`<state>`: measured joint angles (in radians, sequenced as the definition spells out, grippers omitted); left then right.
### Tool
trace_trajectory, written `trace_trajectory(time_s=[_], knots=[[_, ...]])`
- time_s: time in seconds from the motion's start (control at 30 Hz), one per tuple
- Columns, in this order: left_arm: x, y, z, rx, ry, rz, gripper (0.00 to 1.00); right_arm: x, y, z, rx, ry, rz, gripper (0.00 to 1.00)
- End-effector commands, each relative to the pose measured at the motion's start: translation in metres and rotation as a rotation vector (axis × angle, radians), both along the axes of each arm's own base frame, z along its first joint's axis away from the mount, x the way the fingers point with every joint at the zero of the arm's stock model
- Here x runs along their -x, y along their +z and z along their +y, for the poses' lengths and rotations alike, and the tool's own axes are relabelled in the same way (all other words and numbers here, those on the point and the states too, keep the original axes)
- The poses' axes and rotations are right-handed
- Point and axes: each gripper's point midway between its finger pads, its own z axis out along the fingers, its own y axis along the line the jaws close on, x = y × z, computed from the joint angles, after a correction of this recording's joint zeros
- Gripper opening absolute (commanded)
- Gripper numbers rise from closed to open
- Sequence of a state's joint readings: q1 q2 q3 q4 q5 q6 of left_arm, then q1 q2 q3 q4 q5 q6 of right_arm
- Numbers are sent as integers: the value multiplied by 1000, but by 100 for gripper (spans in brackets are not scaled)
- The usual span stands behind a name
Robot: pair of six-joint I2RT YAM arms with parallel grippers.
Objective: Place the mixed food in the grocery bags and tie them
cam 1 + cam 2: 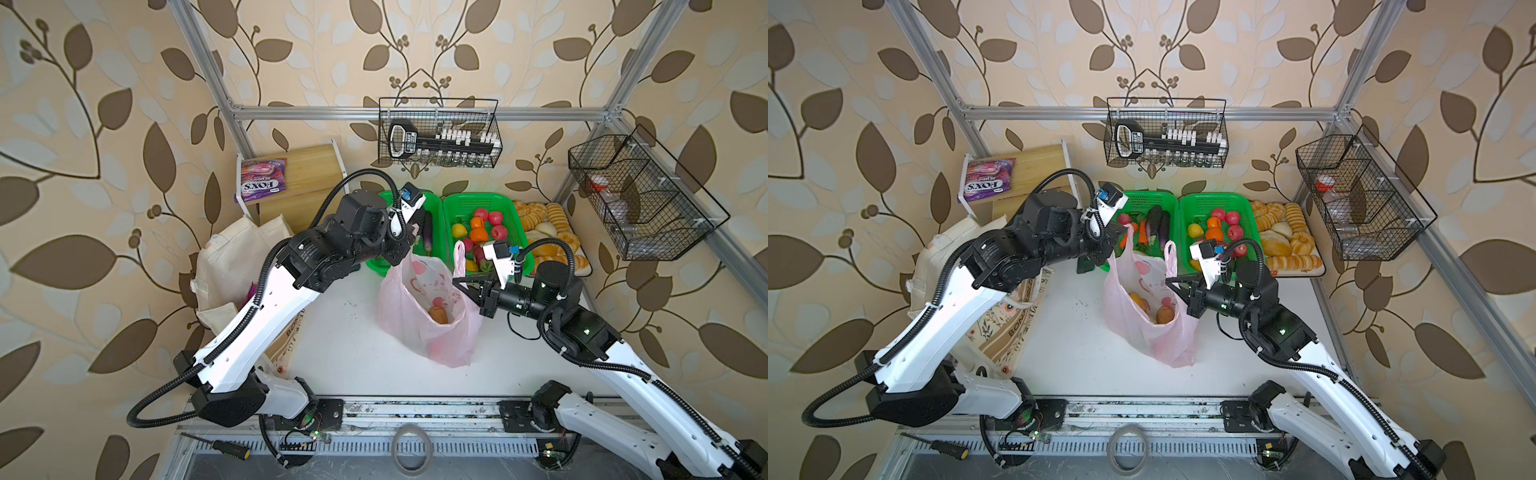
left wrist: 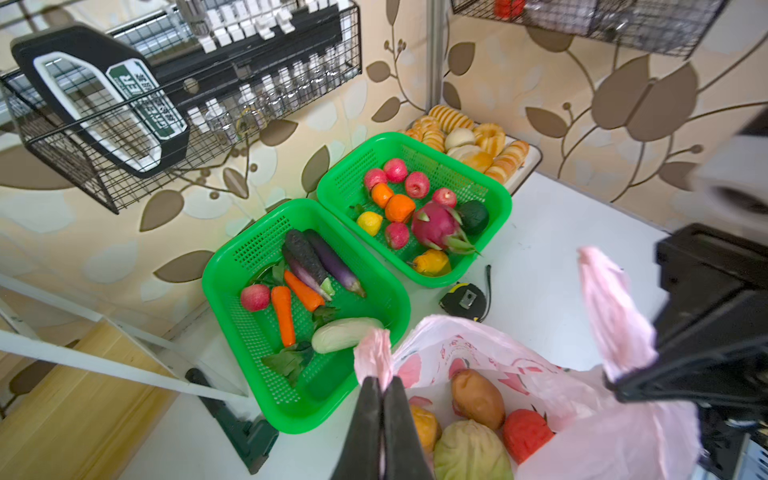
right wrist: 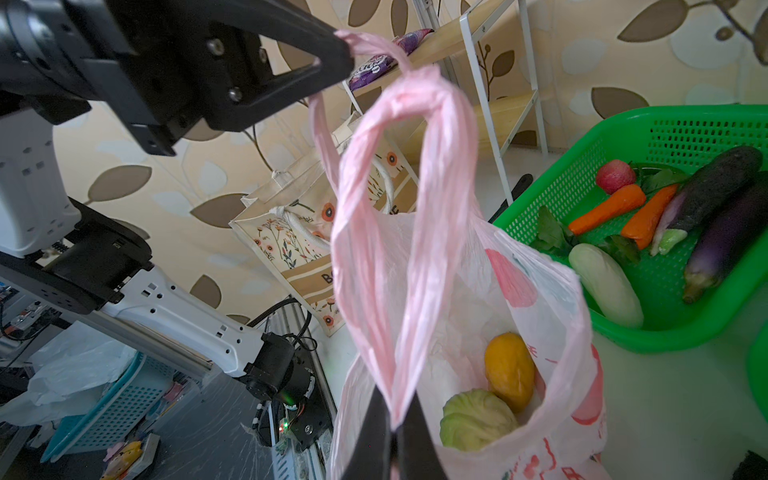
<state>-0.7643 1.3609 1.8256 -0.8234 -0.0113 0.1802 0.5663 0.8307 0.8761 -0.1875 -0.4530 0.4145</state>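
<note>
Standing on the white table (image 1: 345, 345) between the arms, the pink plastic bag (image 1: 428, 332) holds the potato (image 2: 478, 399), cabbage (image 2: 471, 453) and red vegetable (image 2: 525, 432) — the left gripper (image 2: 381, 384) is clamped on one handle (image 2: 374, 353), the right gripper (image 3: 392, 411) on the other handle (image 3: 365, 291). The canvas tote (image 1: 1000, 332) stands beside the left arm.

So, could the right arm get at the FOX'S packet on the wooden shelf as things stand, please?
Probably not. The right gripper is shut on a handle of the pink bag, and the FOX'S packet lies on the far-left shelf, beyond the left arm, which crosses the way.
</note>
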Motion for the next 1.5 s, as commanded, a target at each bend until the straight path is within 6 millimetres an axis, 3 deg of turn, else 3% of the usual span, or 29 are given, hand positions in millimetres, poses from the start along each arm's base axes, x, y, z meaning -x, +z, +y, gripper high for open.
trace_trajectory(time_s=[0.0, 0.27, 0.5, 0.63, 0.67, 0.77, 0.97, 1.17, 1.3, 1.47], knots=[[40, 47, 0, 140, -154, -63, 0, 0, 17, -1, -19, 4, -31, 0], [98, 68, -7, 189, -399, 65, 0, 7, 42, -1, -60, 60, -32, 1], [109, 67, -18, 210, -485, 119, 0, -4, 33, 10, 2, 75, 7, 2], [109, 52, -30, 191, -534, 170, 0, -9, 28, 24, 33, 114, 12, 3], [108, 38, -35, 170, -547, 210, 0, -9, 26, 28, 37, 126, 12, 3], [110, 20, -43, 142, -589, 253, 0, -10, 18, 38, 53, 172, 21, 4], [109, -13, -59, 95, -657, 358, 0, 4, 8, 56, 56, 315, 24, 7], [95, -16, -70, 107, -652, 316, 0, 18, -4, 65, 52, 426, 41, 9], [74, -24, -73, 88, -569, 287, 0, 23, -7, 63, 48, 439, 33, 11], [65, -27, -80, 118, -544, 293, 0, 26, -9, 61, 31, 445, 34, 17]])
